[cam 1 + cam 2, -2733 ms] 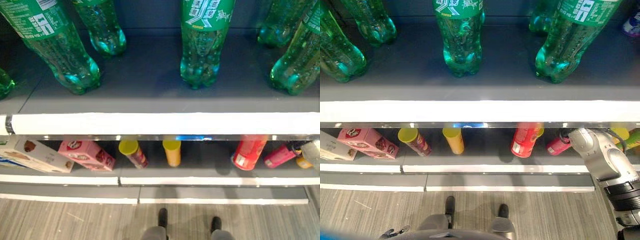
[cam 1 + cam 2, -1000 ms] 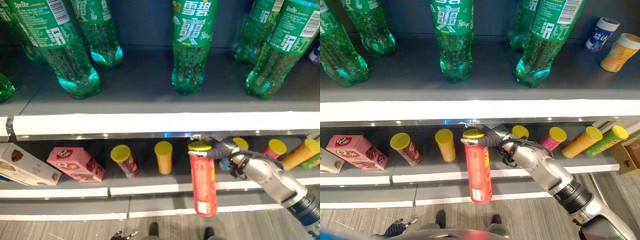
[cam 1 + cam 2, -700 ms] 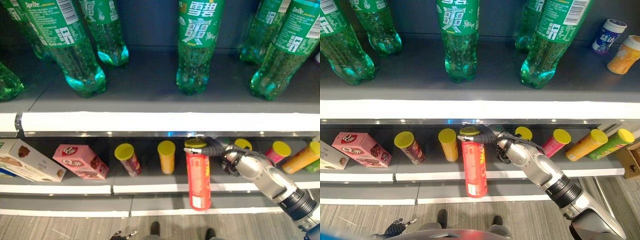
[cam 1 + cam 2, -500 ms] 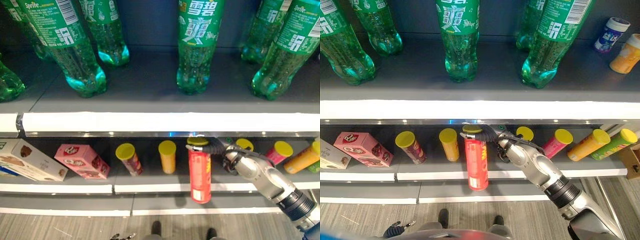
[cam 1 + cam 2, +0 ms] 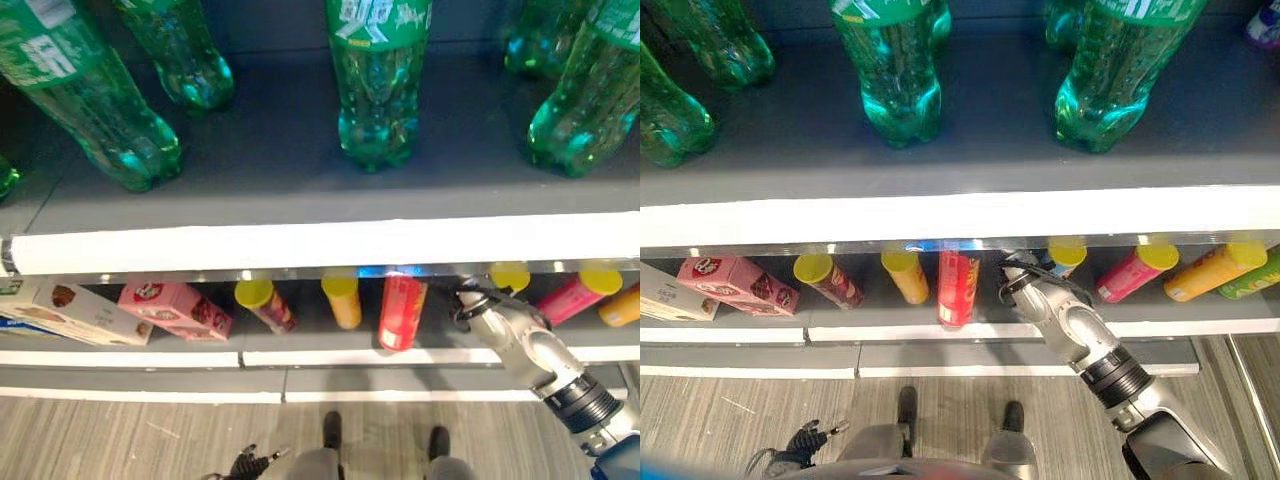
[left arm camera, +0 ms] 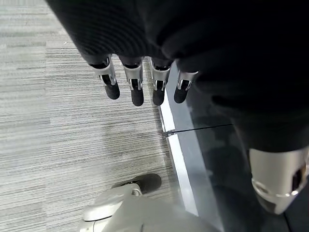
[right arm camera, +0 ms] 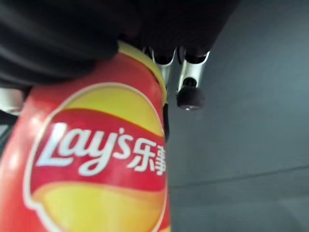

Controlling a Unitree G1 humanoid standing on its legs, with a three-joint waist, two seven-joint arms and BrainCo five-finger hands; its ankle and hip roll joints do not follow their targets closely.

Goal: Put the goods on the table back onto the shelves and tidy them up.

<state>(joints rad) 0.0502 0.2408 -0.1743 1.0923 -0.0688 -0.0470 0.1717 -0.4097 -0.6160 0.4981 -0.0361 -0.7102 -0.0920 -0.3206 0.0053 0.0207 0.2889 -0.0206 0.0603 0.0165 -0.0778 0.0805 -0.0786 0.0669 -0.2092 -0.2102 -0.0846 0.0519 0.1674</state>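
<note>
The right arm reaches in under the upper shelf, its right hand at the top of the red can, which it holds above the lower shelf near its front edge, between a yellow can and the arm. From the head the fingers are tucked under the upper shelf. The right wrist view shows the red can close against the palm, fingers reaching past its top. The left hand hangs over the floor, fingers straight and apart. Green bottles stand on the upper shelf.
</note>
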